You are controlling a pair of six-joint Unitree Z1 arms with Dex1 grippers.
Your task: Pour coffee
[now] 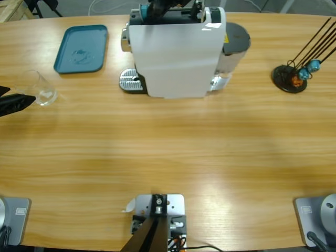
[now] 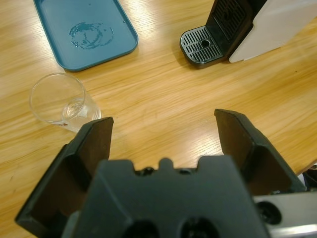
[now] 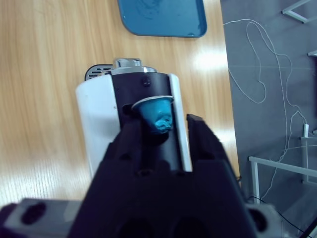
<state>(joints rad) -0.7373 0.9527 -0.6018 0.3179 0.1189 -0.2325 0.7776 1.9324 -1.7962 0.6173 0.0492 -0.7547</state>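
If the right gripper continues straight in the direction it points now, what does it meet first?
Most likely the top of the white coffee machine: the right gripper holds a blue pod directly over the machine's dark opening, though how far apart they are is unclear.

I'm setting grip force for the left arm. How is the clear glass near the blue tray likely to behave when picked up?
The glass looks thin-walled and smooth, so probably fragile and slippery against the black jaws. It seems nearly empty, so likely light and easy to tip if nudged. The left gripper is open beside it, not touching.
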